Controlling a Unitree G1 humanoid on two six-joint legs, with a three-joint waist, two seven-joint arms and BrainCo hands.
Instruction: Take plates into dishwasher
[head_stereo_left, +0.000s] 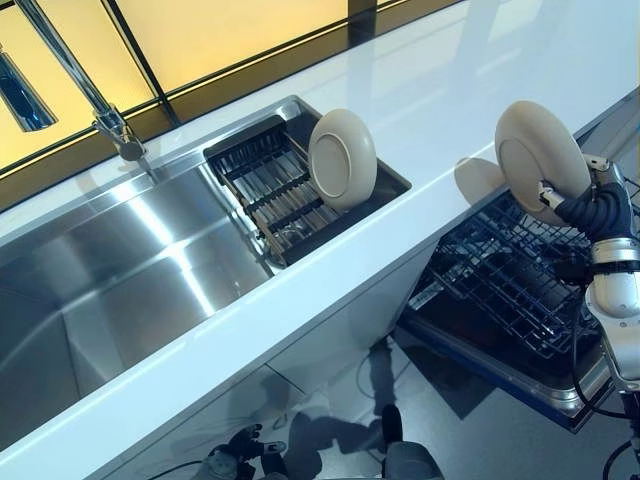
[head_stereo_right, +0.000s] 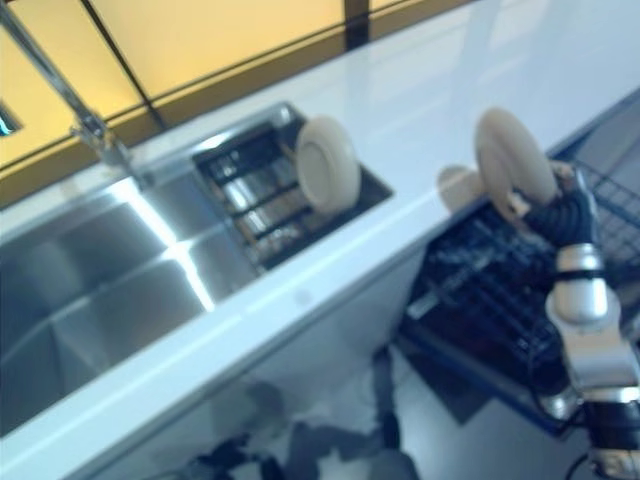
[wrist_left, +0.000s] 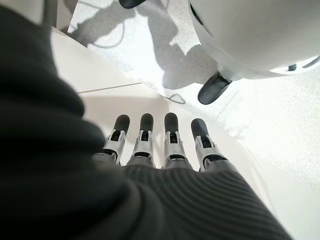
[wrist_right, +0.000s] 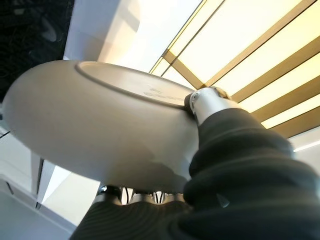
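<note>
Right hand around plate rim

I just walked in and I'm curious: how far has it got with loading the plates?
Nothing looks loaded yet: no plate shows in the visible part of the dishwasher rack. One beige plate is in the right robot hand, held above the open dishwasher. A second plate stands in the sink's drying rack, waiting. The left robot hand hangs open, holding nothing.

Kitchen: steel sink with tap set in a white bench, drying rack alongside, open dishwasher below bench level.
</note>
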